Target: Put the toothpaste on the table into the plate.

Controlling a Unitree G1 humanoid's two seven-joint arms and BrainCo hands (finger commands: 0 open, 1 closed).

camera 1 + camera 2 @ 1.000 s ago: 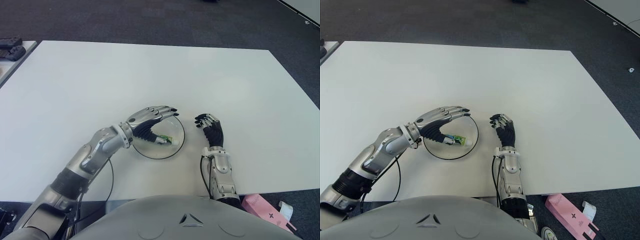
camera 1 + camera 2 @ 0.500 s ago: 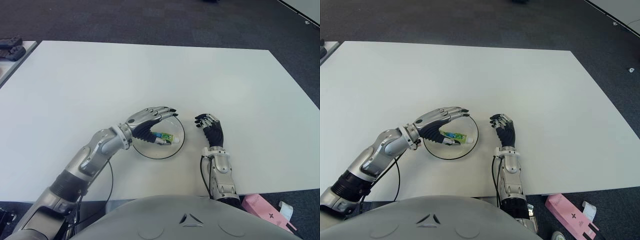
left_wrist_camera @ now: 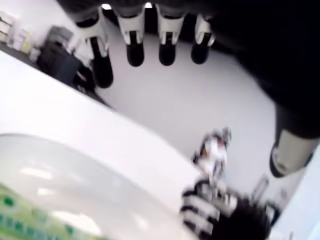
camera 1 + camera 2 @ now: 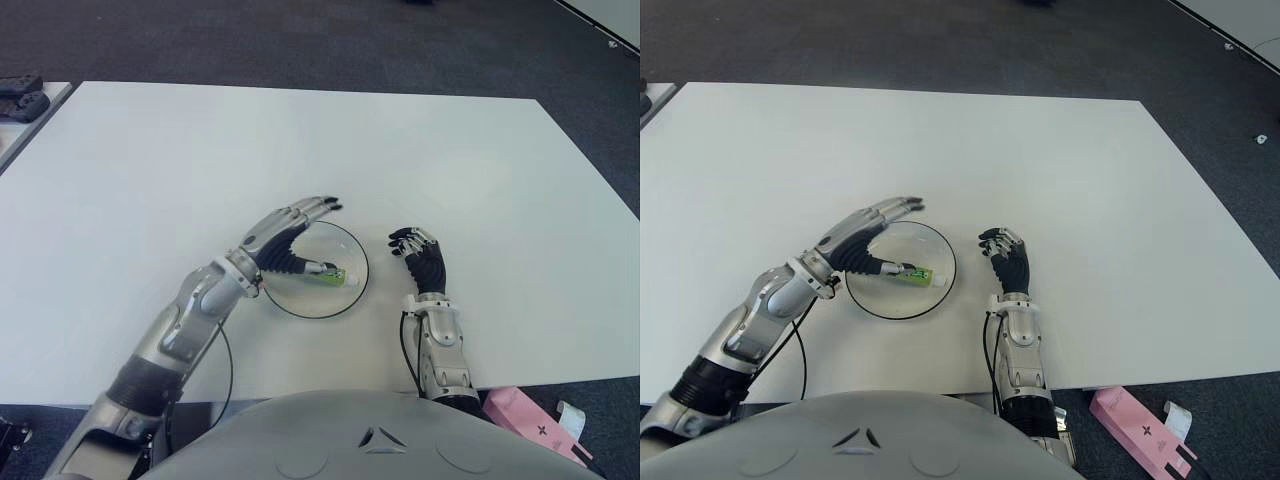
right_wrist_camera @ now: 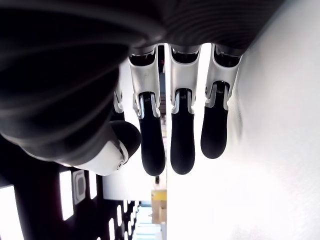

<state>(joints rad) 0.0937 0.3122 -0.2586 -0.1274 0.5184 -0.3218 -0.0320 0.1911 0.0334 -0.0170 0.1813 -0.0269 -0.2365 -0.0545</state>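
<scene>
The toothpaste (image 4: 331, 274), a small green and white tube, lies flat inside the clear glass plate (image 4: 350, 244) near its middle. My left hand (image 4: 303, 238) hovers over the plate's left side with its fingers spread wide and nothing in them. Its thumb tip ends just beside the tube. In the left wrist view the fingertips (image 3: 135, 54) stand apart above the plate's glass rim (image 3: 125, 190), with a strip of the green tube (image 3: 12, 220) at the edge. My right hand (image 4: 418, 252) shows just right of the plate, fingers relaxed and holding nothing.
The white table (image 4: 300, 140) stretches wide beyond and to both sides of the plate. A pink box (image 4: 528, 420) lies on the floor past the table's near right corner. Dark controllers (image 4: 22, 95) sit on a side surface at far left.
My left hand has moved only a little and still hovers by the toothpaste. The tube still lies loose in the plate. The right hand has not moved.
</scene>
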